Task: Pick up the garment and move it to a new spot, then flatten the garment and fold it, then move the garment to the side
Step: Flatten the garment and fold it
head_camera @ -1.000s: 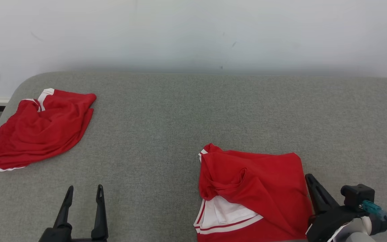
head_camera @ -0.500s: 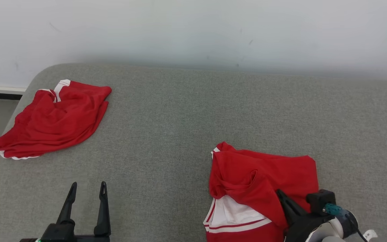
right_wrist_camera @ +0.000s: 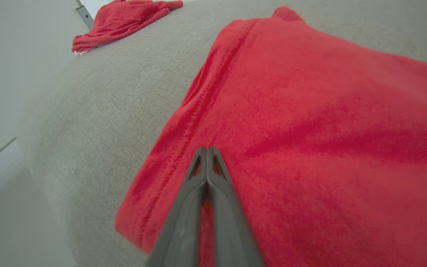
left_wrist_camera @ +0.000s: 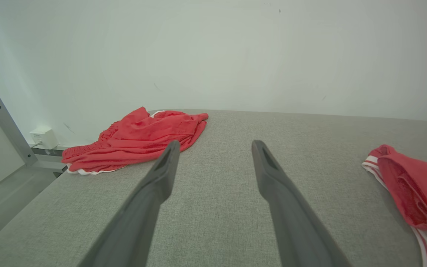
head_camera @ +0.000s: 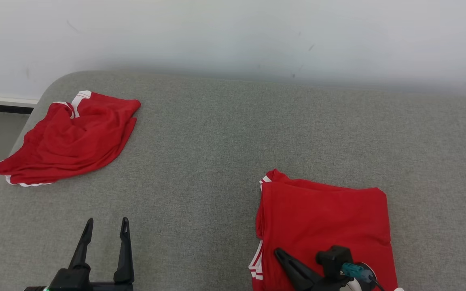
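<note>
While the folded red fabric garment with white striped trim point(head_camera: 326, 218) lies flat on the near right part of the grey woven cushioned surface point(head_camera: 217, 161), the right gripper point(head_camera: 278, 252) sits over its near half with both dark fingers pressed together and nothing pinched between the tips. In the right wrist view that closed pair point(right_wrist_camera: 207, 149) points across the smooth red cloth, just beside the stitched seam that runs along the garment's folded left edge; whether the tips actually touch the fabric cannot be told. Thin white bands point(head_camera: 257, 266) peek out at the garment's near left border. The left gripper point(head_camera: 106, 221) stands well apart at the lower left above bare grey fabric, its two fingers spread wide and holding nothing, as the left wrist view point(left_wrist_camera: 216, 144) also shows. A second, crumpled red garment with a white hem point(head_camera: 71, 137) rests in the far left rounded corner of the surface, well away from both grippers. Behind everything rises a plain white wall point(head_camera: 233, 32), with a small white box point(left_wrist_camera: 43, 137) low on it and a grey metal post point(left_wrist_camera: 6, 126) beside that.
</note>
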Tool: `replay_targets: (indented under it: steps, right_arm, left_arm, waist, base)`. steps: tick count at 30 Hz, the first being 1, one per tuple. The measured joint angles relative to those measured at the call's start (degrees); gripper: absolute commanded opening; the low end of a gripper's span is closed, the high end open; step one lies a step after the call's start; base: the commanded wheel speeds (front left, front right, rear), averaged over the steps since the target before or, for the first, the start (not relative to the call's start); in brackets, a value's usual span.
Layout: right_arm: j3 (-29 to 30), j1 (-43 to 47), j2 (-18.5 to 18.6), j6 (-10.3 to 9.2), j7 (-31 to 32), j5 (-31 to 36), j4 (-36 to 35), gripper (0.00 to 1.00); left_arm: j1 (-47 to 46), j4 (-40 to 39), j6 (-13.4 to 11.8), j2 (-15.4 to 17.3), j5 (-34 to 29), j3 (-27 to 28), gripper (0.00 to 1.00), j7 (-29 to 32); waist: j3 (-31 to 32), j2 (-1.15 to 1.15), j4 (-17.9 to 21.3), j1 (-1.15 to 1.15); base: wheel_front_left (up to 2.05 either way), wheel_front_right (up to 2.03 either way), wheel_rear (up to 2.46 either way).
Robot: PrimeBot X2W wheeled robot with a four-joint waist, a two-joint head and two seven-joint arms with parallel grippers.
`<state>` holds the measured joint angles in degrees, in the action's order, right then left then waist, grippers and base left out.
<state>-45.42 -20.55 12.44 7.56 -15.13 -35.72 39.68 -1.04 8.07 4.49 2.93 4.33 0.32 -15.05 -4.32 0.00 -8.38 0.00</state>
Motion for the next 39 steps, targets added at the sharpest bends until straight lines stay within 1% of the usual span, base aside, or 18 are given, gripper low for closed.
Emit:
replay_targets:
  steps: [3, 8, 12, 17, 21, 23, 29, 34, 35, 36, 37, 38, 39]
  right_arm:
    - [-0.79, 0.21, -0.89, 0.0, 0.01, 0.0, -1.76, 0.0]
    - [3.9, 0.21, -0.78, 0.0, 0.01, 0.82, -5.53, 0.0]
    - [11.07, 0.67, 0.02, 0.0, 0.0, 3.21, -9.48, 0.0]
    - [20.46, 3.53, 1.0, 0.0, 0.0, 6.2, -13.54, 0.0]
    - [26.76, 6.42, 0.8, 0.0, 0.0, 8.58, -16.49, 0.0]
    - [29.67, 8.02, 0.21, 0.0, 0.0, 8.71, -17.69, 0.0]
    - [34.5, 13.29, -0.41, 0.0, 0.0, 11.76, -21.51, 0.0]
    - [36.31, 16.02, -0.97, 0.0, 0.0, 13.6, -23.92, 0.0]
    - [36.61, 16.49, -1.16, 0.0, 0.01, 13.77, -24.37, 0.03]
    - [36.78, 16.89, -1.33, 0.0, 0.0, 14.11, -24.84, 0.17]
    - [36.98, 17.27, -1.44, 0.0, 0.0, 14.46, -25.25, 0.4]
    - [37.11, 17.56, -1.47, 0.0, 0.01, 15.0, -25.52, 0.53]
    - [37.33, 17.82, -1.55, 0.0, 0.0, 15.43, -25.83, 0.95]
  left_arm:
    - [-0.01, -0.04, -0.3, 0.01, 0.27, 0.0, 1.0, 0.0]
    - [-0.01, -0.22, -0.53, 0.02, 0.48, 0.13, 1.0, 0.0]
    - [-0.03, -0.43, -0.69, 0.0, 0.47, 0.34, 1.0, 0.0]
    - [-0.03, -0.82, -0.79, 0.0, 0.45, 0.48, 1.0, 0.0]
    - [0.02, -1.13, -0.79, 0.01, 0.22, 0.54, 1.0, 0.0]
    - [0.13, -1.27, -0.79, 0.0, 0.16, 0.59, 1.0, 0.0]
    - [1.06, -1.32, -0.67, 0.01, -0.35, 0.83, 1.0, 0.0]
    - [2.27, -1.77, -0.63, 0.0, -0.73, 0.87, 1.0, 0.0]
    - [2.39, -1.75, -0.63, 0.0, -0.73, 0.89, 1.0, 0.0]
    - [2.38, -1.76, -0.63, 0.01, -0.76, 0.91, 1.0, 0.0]
    - [2.38, -1.75, -0.63, 0.0, -0.79, 0.94, 1.0, 0.0]
    - [2.38, -1.71, -0.63, 0.0, -0.8, 0.96, 1.0, 0.0]
    - [2.4, -1.67, -0.62, 0.0, -0.8, 0.97, 1.0, 0.0]
  waist:
    - [-0.08, 0.0, 0.09, 0.0]
    - [-0.23, 0.0, 0.95, 0.0]
    - [-0.17, 0.0, 2.08, 0.0]
    - [0.11, 0.0, 3.77, 0.0]
    - [0.45, 0.0, 5.17, 0.0]
    - [0.67, 0.0, 5.89, 0.0]
    - [1.8, 0.0, 8.26, 0.0]
    - [3.02, 0.0, 9.34, 0.0]
    - [3.26, 0.0, 9.48, 0.0]
    - [3.47, 0.0, 9.61, 0.0]
    - [3.66, 0.0, 9.71, -0.01]
    - [3.82, 0.0, 9.78, 0.0]
    - [3.99, 0.0, 9.79, 0.0]
  base:
    - [0.0, 0.0, 0.0]
    - [0.0, 0.0, 0.0]
    - [0.0, 0.0, 0.0]
    - [0.0, 0.0, 0.0]
    - [0.0, 0.0, 0.0]
    - [0.0, 0.0, 0.0]
    - [0.0, 0.0, 0.0]
    - [0.0, 0.0, 0.0]
    - [0.0, 0.0, 0.0]
    - [0.0, 0.0, 0.0]
    - [0.0, 0.0, 0.0]
    - [0.0, 0.0, 0.0]
    - [0.0, 0.0, 0.0]
